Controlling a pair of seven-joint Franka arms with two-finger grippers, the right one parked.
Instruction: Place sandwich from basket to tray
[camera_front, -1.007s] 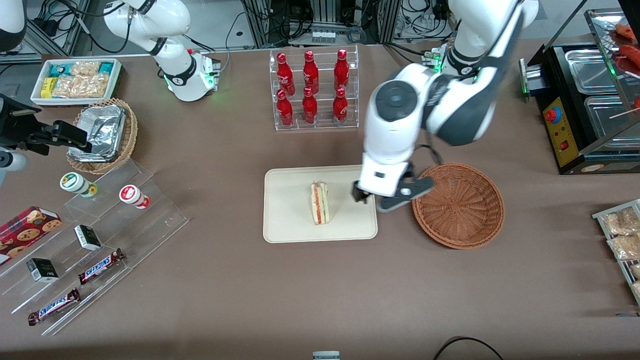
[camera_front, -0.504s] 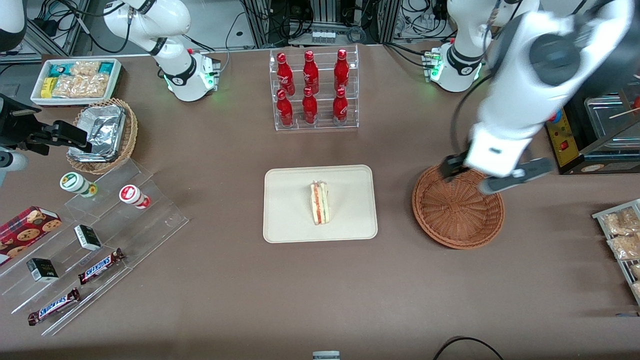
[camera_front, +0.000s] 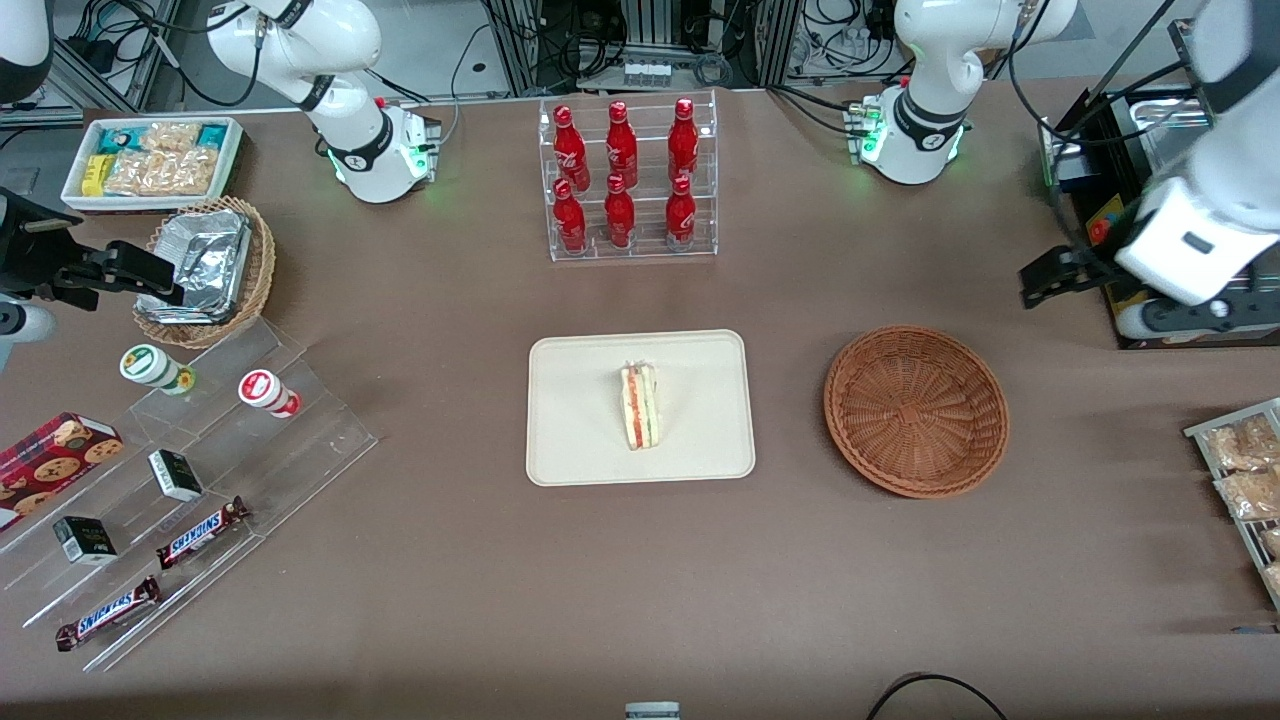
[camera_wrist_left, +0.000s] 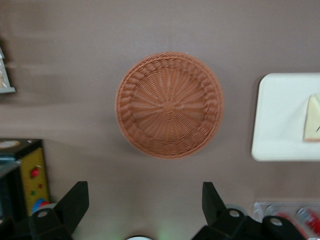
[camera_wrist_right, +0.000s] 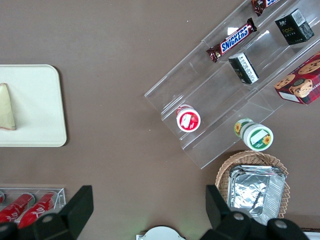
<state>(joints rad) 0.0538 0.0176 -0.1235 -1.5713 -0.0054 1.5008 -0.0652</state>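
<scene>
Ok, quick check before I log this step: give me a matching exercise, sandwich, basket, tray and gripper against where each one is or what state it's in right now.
Things:
1. sandwich
2. basket
3. tray
4. gripper

States:
A. holds nothing, sits beside the tray toward the working arm's end
B. open, raised above the table, holding nothing
C. lies on the tray
D. flat on the table, nearer the front camera than the bottle rack

Pairs: 1-C, 2-A, 3-D, 4-B

"SNICKERS" on chocolate bars (camera_front: 203, 532)
</scene>
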